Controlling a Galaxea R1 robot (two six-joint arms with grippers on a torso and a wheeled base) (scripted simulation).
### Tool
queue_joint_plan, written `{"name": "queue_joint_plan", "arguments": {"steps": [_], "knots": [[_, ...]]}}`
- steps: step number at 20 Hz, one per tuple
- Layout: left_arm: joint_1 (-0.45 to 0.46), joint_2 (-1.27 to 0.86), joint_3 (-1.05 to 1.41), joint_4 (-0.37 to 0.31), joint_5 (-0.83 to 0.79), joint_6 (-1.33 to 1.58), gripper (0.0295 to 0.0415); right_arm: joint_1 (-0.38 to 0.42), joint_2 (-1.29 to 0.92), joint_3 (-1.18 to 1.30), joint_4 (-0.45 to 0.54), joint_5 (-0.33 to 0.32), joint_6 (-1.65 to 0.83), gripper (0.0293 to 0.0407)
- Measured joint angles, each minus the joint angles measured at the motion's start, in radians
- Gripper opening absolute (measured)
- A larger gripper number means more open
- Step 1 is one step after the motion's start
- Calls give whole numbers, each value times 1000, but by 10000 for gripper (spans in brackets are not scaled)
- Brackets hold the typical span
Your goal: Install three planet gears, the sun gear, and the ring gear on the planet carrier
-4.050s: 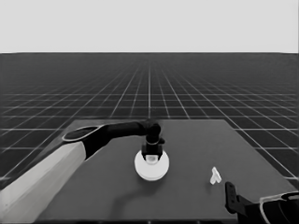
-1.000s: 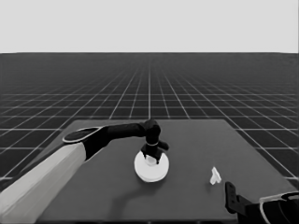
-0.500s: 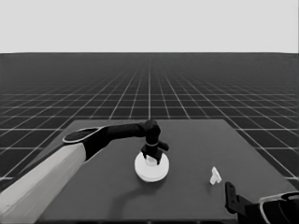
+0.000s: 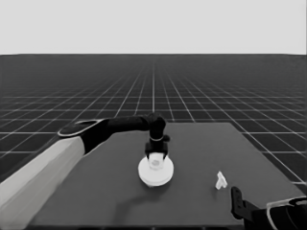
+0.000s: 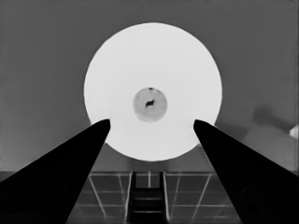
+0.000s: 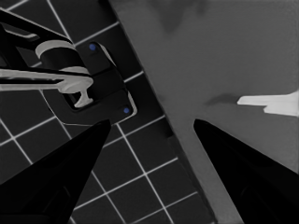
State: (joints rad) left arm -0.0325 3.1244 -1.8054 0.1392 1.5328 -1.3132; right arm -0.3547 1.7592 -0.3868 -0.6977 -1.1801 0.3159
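Nearest, at the lower right corner of the dark counter [image 4: 192, 143]: right claw [image 4: 238, 203] parked, black fingers spread, nothing between them. Just past it, a thin white piece [image 4: 220, 180] lying alone near the counter's right edge. Further in, mid-counter: the larger round white part [image 4: 155, 172] with its small centre hole, lying flat. Directly above it, left claw [image 4: 156, 158], fingers apart on either side of the hub, not pinching anything.
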Motion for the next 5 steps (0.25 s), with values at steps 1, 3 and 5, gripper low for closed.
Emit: {"name": "queue_joint_plan", "arguments": {"steps": [1,3,5], "knots": [[-82,-267,458,69,-345,482,408,272,88,-145,338,-144,355,393],[-233,-969,1063,136,-679,1243,401,434,243,-444,548,-275,630,389],[-283,-1237,1275,159,-795,1518,388,454,311,-582,595,-323,708,385]]}}
